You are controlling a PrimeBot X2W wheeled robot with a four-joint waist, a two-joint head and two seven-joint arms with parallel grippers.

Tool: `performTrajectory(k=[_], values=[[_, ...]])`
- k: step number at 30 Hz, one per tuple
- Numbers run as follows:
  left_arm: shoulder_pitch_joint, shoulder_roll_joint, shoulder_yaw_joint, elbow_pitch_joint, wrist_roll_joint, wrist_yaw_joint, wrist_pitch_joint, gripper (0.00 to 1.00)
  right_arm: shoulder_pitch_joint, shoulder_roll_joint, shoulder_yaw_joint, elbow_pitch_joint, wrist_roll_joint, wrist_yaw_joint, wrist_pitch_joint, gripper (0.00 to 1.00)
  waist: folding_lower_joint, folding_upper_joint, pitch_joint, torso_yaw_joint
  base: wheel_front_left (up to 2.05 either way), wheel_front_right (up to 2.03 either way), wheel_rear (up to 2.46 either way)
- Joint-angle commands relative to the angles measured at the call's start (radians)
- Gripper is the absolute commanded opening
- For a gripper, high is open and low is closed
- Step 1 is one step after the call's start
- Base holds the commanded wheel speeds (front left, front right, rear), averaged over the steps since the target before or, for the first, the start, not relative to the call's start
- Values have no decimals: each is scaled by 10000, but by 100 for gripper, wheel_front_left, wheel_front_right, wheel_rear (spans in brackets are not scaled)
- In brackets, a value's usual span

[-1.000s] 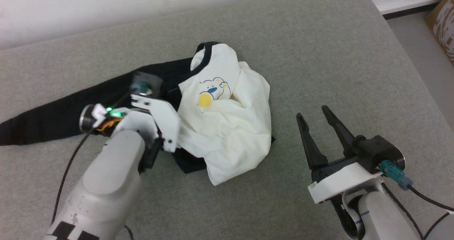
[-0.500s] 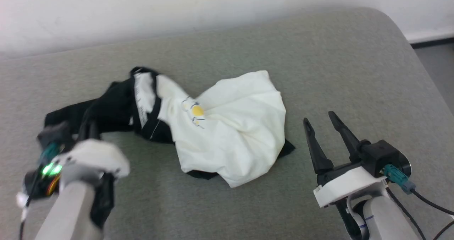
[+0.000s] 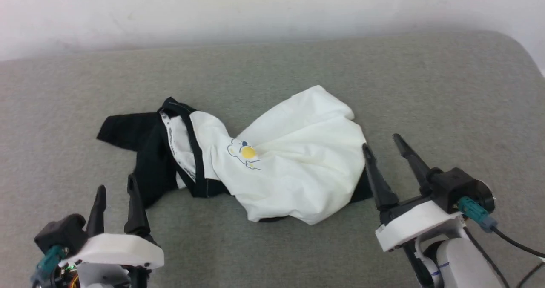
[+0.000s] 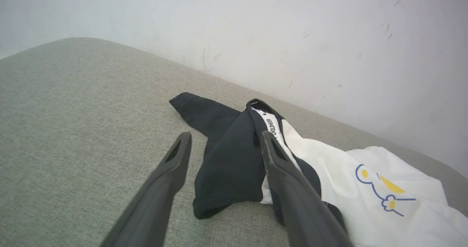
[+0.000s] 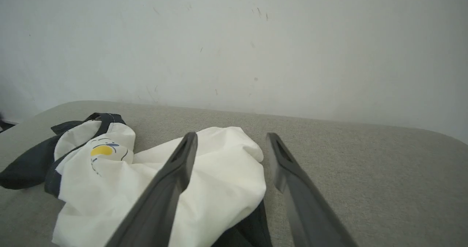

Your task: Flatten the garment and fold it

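A grey upholstered surface fills the scene up to a pale wall at 12 o'clock, and its rounded corner falls away at 2 o'clock. The garment lies bunched at the centre, not yet flattened. Its long axis runs from 9 to 3 o'clock across your head view.

Your right gripper stands at the 3 o'clock end with its fingers spread and nothing between them. Its inner finger overlaps the white hem; whether it touches the cloth cannot be told. From this gripper the white bulk lies at about 10 o'clock.

Your left gripper sits at 7 o'clock of the heap, fingers also parted and empty. The dark cloth is just beside its inner fingertip, toward 1 o'clock.

Each arm has one end of the shirt close by, so spreading looks like a two-arm pull along that 9-to-3 line. The right arm is the nearer to the crumpled body.

The black sleeve points out toward 9 o'clock, and the black neck trim loops beside it. The small yellow-and-blue print faces up near the middle.

You have bare surface at 9, 12 and 6 o'clock. Room is tightest toward the wall at 12 o'clock.
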Motion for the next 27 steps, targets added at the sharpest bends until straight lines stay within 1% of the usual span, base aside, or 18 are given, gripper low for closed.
performTrajectory(k=[1,4,6,8,11,13,15,18,22,27], values=[[94,-71,18,-95,135,-59,-246,100,109,32,88,-99,-101,-19,72,100,1,-1,-25,258,0,0,0],[31,-292,45,-260,769,-5,-756,100,187,32,731,-321,-282,-19,692,100,1,-1,-6,500,0,0,0],[-87,-466,34,-317,1244,12,-860,100,251,-77,1426,-363,-365,-19,1416,100,1,-1,23,650,0,0,0],[-243,-693,66,-357,1641,-17,-894,100,301,-330,2169,-376,-300,-19,2270,100,1,-1,77,799,0,0,0],[-453,-1090,183,-412,2159,-177,-903,100,354,-764,3350,-529,206,-19,3452,100,1,-1,190,1012,0,0,0],[-523,-1381,261,-394,2369,-339,-904,100,317,-986,3868,-689,532,-19,3892,100,1,-1,285,1130,0,0,0],[-570,-1639,339,-336,2547,-520,-905,100,226,-1176,4194,-700,621,-19,4170,100,1,-1,393,1251,0,0,0],[-657,-1954,462,-242,2780,-776,-906,100,39,-1204,4365,-483,597,-19,4357,100,1,-1,572,1453,0,0,0],[-798,-2264,574,-105,2969,-1088,-907,100,-340,-973,4194,92,289,-19,4508,100,1,-1,814,1758,0,0,0],[-940,-2507,628,66,3126,-1371,-907,100,-867,-541,3398,591,-625,-19,4390,100,1,-1,1005,2127,0,0,0]])
